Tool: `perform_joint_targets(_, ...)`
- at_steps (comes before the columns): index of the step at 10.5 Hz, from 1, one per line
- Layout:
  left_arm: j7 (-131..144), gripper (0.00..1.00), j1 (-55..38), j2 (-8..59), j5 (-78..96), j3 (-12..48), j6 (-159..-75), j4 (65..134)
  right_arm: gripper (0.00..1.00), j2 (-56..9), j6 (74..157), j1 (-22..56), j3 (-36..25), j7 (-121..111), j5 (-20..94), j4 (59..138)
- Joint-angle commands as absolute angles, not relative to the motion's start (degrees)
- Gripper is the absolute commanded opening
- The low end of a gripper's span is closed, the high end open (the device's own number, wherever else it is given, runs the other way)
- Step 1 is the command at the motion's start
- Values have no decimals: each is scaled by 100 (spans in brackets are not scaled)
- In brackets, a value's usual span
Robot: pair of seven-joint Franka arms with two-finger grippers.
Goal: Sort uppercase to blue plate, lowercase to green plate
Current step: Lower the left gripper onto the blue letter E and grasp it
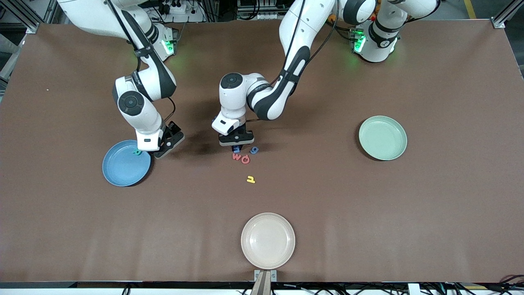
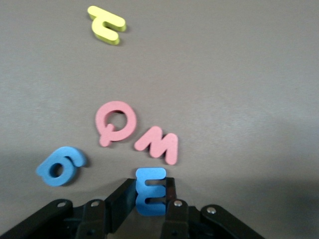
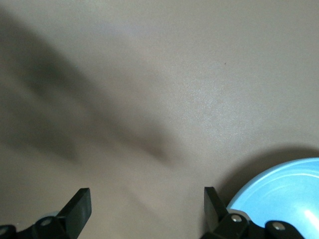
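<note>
Left gripper (image 2: pixel 149 196) clamps blue m (image 2: pixel 149 191) — lying flat.

place: robotics lab
evidence: two white Franka arms (image 1: pixel 262 96) bolted to brown mat-covered table (image 1: pixel 368 205)
surroundings: aluminium extrusion frame (image 1: pixel 24 16), cabling along table edges

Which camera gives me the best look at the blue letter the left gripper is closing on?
The left wrist view: the blue letter sits large between the left gripper fingers. The front view shows only a blue speck under that gripper. The right wrist view misses it.
</note>
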State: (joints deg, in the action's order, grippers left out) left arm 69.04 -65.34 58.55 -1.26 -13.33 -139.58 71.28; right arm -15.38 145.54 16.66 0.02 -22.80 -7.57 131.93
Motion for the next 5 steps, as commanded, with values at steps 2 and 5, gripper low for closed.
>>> perform_joint_targets(2,7040,0,-6513,5398,-281,-1380,-13019,7198,100,-1494,14634,1582,53,-2347,-826,13263)
perform_joint_targets(5,7022,0,-6381,4976,-229,-1380,-12456,7198,100,-1503,14642,1643,149,-2356,-896,13263)
